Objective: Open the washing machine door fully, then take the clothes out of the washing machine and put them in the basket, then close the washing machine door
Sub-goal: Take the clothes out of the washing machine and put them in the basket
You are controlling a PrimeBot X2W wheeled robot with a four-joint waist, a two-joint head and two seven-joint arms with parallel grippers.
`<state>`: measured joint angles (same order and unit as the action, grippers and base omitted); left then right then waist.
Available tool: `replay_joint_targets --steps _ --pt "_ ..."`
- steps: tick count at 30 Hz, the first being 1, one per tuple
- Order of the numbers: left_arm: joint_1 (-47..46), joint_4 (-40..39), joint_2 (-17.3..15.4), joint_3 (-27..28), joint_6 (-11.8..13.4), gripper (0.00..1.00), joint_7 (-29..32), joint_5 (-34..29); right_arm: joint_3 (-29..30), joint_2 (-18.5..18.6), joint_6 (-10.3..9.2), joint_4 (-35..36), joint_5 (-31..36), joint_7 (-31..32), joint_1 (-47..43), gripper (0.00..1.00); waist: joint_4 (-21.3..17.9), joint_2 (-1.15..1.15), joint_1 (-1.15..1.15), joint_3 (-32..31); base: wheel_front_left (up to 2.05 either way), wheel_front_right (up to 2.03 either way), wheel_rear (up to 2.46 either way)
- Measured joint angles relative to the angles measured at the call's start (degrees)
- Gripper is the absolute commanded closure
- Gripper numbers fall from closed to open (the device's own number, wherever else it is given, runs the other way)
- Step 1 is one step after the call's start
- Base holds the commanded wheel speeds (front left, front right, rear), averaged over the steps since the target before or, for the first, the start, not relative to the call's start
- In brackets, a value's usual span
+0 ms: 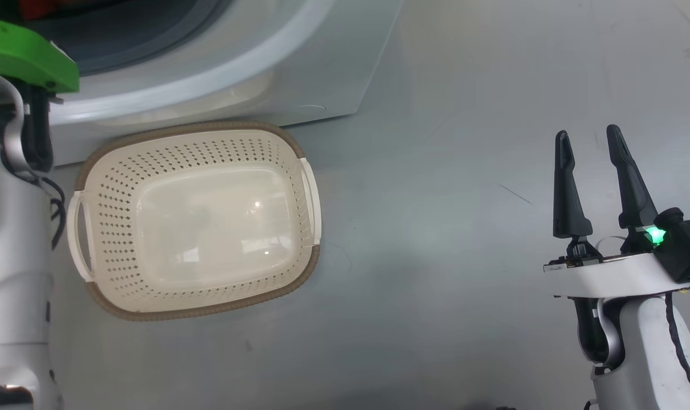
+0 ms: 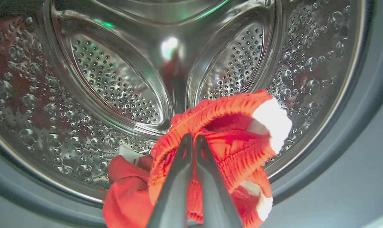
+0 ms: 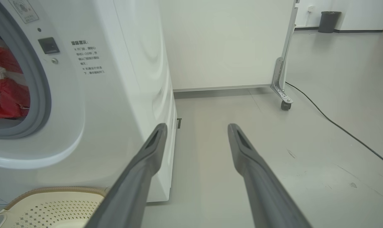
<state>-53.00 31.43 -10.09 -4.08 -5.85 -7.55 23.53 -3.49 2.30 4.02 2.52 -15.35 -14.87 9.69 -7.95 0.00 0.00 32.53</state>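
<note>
**While the Left Gripper Clamps a Garment Inside the Drum**

Where the left gripper [image 2: 193,138] reaches into the washing machine [image 1: 322,68], its two long fingers are pressed almost together, pinching a red ribbed-knit garment [image 2: 238,148] with white trim. The garment is bunched at the near lip of the perforated steel drum [image 2: 115,85], whose wall is embossed with round dimples. A smoother red fabric piece [image 2: 125,193] lies just left of it. A grey rubber gasket [image 2: 362,120] rings the drum. The cream plastic basket [image 1: 111,188], a rounded rectangle with perforated sides, a brown woven-look rim and a glossy bottom, stands on the grey floor [image 1: 464,256] just beside the machine's base. The right gripper [image 1: 587,134] hangs well right of the basket, fingers spread, holding nothing.
</note>
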Motion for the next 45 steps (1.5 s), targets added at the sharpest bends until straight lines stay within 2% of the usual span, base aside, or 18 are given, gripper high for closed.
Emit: replay_joint_targets --steps 8,21,32,40,45 --pt "7.8 -4.0 1.6 0.0 0.6 1.00 -6.2 -0.6 0.5 0.0 0.43 -0.9 0.9 0.0 -2.0 0.00 1.7 0.00 0.00 -4.0 0.00 0.00 0.00" --pt "17.3 -14.2 5.8 -2.0 2.1 1.00 -6.9 -2.2 1.6 0.3 0.63 -1.7 1.8 0.0 -6.3 0.00 5.0 0.00 0.00 -10.4 0.00 0.00 0.00" --pt "26.1 -23.9 6.6 -4.6 3.5 1.00 -6.9 -3.7 1.7 0.7 0.97 -0.9 2.4 0.0 -9.1 0.00 8.8 0.00 0.00 -14.2 0.00 0.00 0.00" --pt "33.2 -24.8 7.0 -6.5 4.1 1.00 -6.5 -3.3 1.0 0.7 1.24 -0.2 2.5 0.0 -9.1 0.00 9.6 0.00 0.00 -13.6 0.00 0.00 0.00" --pt "36.4 -23.7 7.2 -8.7 4.1 1.00 -4.3 -1.4 0.3 0.7 1.46 0.3 2.5 0.0 -9.1 0.00 9.1 0.00 0.00 -12.5 0.00 0.00 0.00"
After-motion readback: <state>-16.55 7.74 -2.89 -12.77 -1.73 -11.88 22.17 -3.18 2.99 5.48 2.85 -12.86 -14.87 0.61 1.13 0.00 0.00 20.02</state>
